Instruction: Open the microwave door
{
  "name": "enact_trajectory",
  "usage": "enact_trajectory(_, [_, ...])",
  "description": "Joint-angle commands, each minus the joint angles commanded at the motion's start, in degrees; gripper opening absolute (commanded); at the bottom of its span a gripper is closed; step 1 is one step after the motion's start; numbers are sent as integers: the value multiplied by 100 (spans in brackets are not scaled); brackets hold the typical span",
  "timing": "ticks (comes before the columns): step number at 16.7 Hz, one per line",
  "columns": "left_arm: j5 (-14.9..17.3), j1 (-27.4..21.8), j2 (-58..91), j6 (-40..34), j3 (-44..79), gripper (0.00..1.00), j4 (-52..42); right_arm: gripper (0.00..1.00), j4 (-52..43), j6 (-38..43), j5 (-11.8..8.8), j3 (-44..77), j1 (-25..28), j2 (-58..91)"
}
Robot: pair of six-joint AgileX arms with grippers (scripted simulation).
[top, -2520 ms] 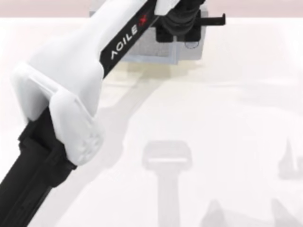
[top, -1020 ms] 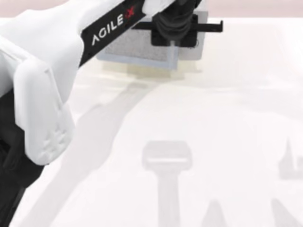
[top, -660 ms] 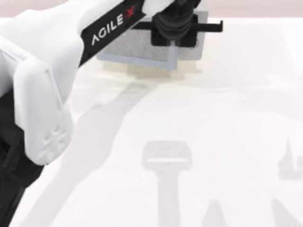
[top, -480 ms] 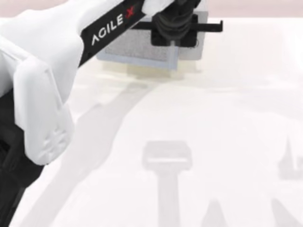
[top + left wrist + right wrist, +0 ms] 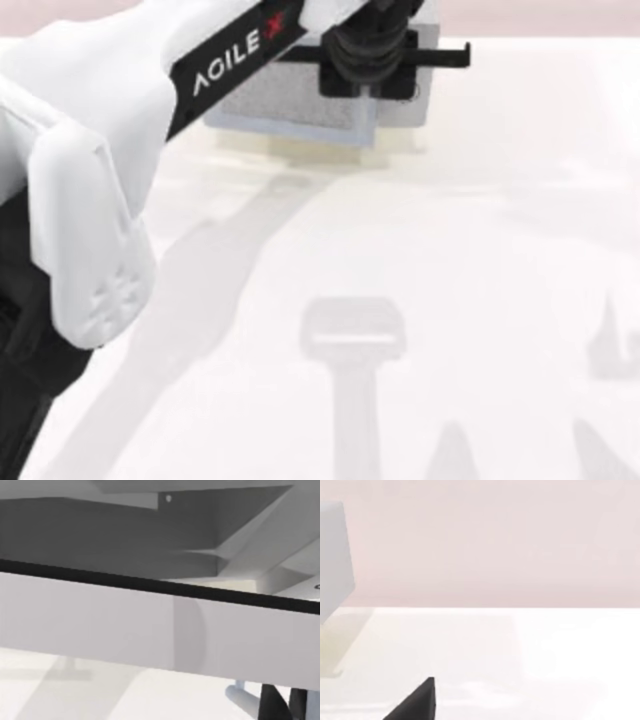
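Note:
The microwave (image 5: 408, 112) stands at the far middle of the table. Its microwave door (image 5: 285, 100), with a speckled mesh window, is swung out from the front. My left arm reaches across from the left, and my left gripper (image 5: 368, 70) sits at the door's right edge. In the left wrist view the door's pale edge (image 5: 100, 620) crosses the picture, with the oven's interior (image 5: 125, 535) behind it. There my left gripper (image 5: 285, 707) is shut at the door's pale bar handle (image 5: 242, 699). My right gripper (image 5: 420, 705) is parked apart, out of the top view.
The white table (image 5: 480, 250) spreads out in front of the microwave, with only arm shadows on it. A pink wall (image 5: 495, 540) runs behind the table. The microwave's grey side (image 5: 332, 560) shows in the right wrist view.
Since 2.5 s ago my left arm has drawn back to the left and the door has swung outward, showing more of its mesh window. Over the last second almost nothing has moved.

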Motion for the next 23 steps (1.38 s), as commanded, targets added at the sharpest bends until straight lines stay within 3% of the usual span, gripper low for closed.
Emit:
enact_trajectory(10, [249, 40, -787, 541, -1391, 0, 737, 100, 0, 0, 0, 0, 0, 0])
enact_trajectory(23, [261, 43, -813, 558, -1430, 0, 761, 100, 0, 0, 0, 0, 0, 0])
